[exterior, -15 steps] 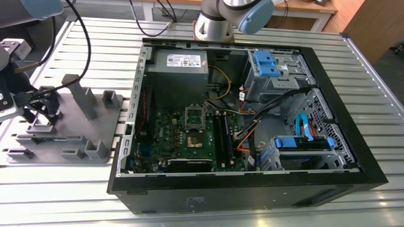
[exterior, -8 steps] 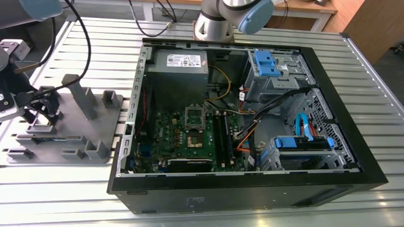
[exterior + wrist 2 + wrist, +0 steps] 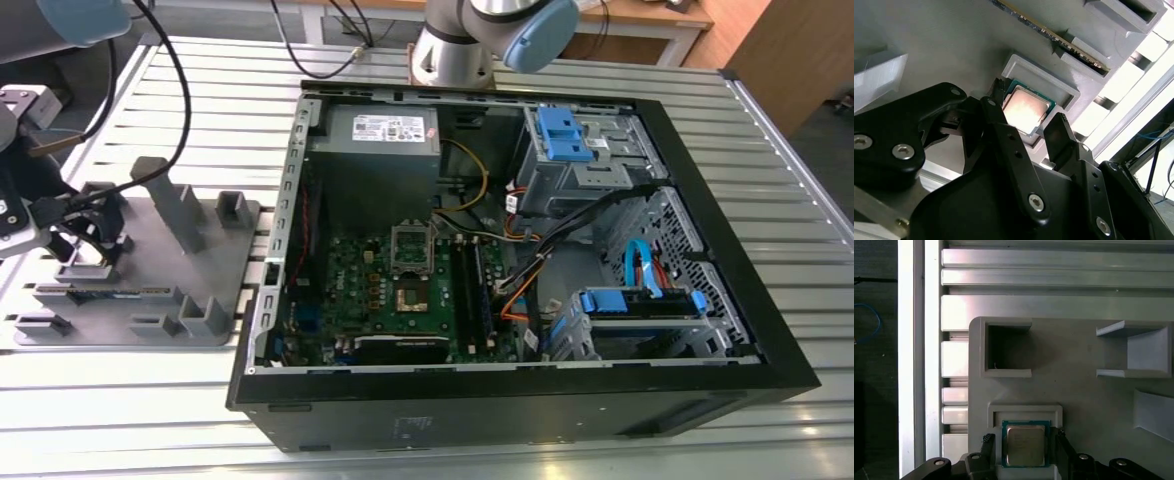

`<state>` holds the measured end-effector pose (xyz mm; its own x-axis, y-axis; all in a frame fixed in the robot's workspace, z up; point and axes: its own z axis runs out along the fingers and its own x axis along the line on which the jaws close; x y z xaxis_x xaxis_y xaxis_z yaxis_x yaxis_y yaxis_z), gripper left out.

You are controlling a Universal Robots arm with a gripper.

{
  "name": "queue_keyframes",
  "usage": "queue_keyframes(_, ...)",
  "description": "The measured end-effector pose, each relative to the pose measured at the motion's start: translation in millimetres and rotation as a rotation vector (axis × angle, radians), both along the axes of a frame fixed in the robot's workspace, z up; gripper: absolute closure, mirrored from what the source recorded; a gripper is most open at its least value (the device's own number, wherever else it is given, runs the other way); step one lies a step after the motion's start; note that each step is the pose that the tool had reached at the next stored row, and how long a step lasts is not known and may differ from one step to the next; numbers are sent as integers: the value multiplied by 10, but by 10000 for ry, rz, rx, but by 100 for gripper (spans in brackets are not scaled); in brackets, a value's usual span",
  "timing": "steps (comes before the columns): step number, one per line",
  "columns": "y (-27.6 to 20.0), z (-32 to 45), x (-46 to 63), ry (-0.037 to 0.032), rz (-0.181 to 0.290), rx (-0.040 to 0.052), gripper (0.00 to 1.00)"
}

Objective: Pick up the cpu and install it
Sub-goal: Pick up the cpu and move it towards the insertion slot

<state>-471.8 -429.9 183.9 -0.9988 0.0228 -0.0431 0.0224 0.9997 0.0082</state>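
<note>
Exterior view's left: grey plastic fixture plate [image 3: 134, 305]. Its shallow square pocket holds your cpu [image 3: 1025, 445], a flat silver-topped chip with a green rim, lid up. It is near-square, so you cannot tell a long axis, and its print is unreadable. Black gripper [image 3: 1023, 436]: jaws apart, flanking the chip. Exterior view's right: open black computer case [image 3: 534, 400] holding a green motherboard [image 3: 387, 290].

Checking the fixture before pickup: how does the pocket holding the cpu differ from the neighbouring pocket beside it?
The cpu pocket holds the cpu; the neighbouring pocket is empty. The cpu pocket looks shallow, the neighbouring pocket deeper. The gripper straddles the cpu pocket, not the neighbouring pocket. Both are grey.
</note>
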Motion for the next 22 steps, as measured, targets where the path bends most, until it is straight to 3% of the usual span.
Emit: queue_keyframes(22, 0, -12, 15, -2, 11, 1, 41)
